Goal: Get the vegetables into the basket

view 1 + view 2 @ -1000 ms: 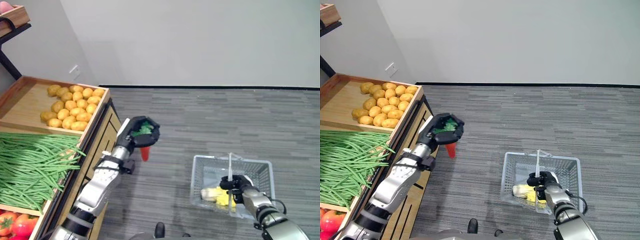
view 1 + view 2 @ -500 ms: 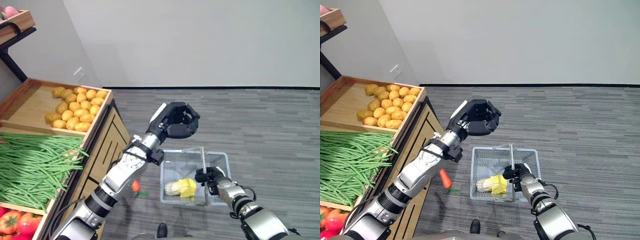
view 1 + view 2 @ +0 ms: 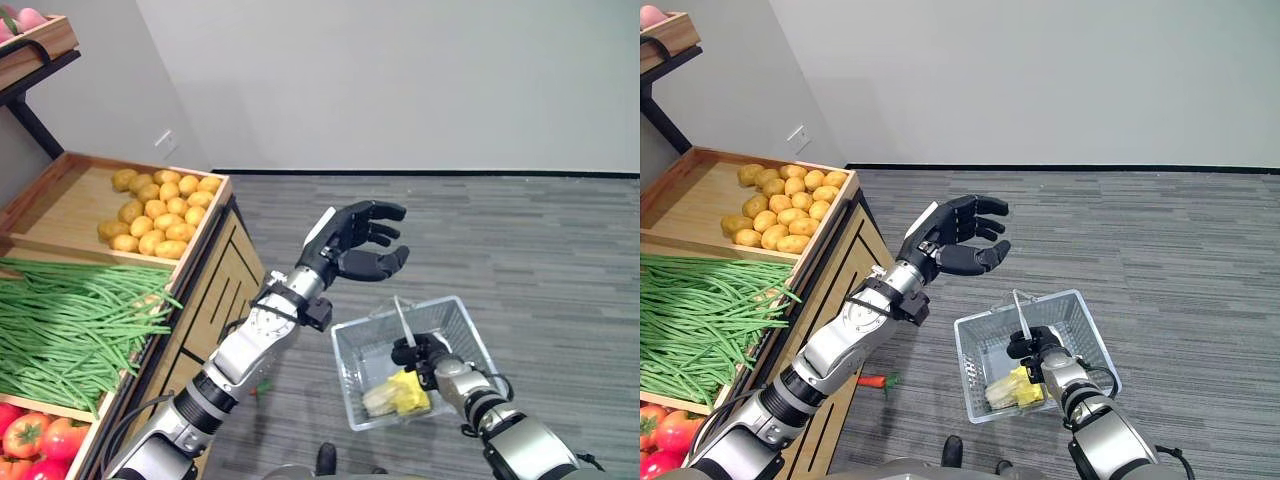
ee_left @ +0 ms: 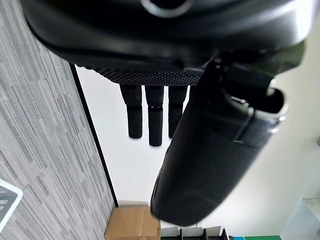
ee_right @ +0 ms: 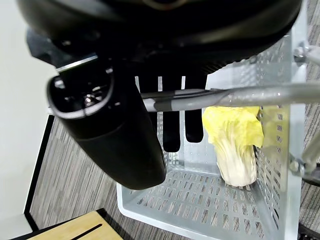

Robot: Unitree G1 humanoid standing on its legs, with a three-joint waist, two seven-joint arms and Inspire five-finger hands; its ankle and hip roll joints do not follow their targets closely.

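Left eye view: one plastic basket (image 3: 352,372) holding one cabbage (image 3: 398,393); right hand (image 3: 425,357) clasped round its handle (image 3: 400,318); left hand (image 3: 358,240) above the basket, fingers spread, holding nothing. Right eye view: one carrot (image 3: 873,380) on the floor left of the basket, outside it; one crate of potatoes (image 3: 780,204), one of green beans (image 3: 695,320), tomatoes (image 3: 662,440) in front of that. Right wrist view: one cabbage inside the basket.

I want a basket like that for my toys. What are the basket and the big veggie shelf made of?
The pale grey mesh basket looks like plastic: matte, with moulded grid walls. Its thin handle seems to be metal, since it shines silver. The right robot hand is curled round that handle. The light brown vegetable stand looks like unpainted wood, with visible grain.
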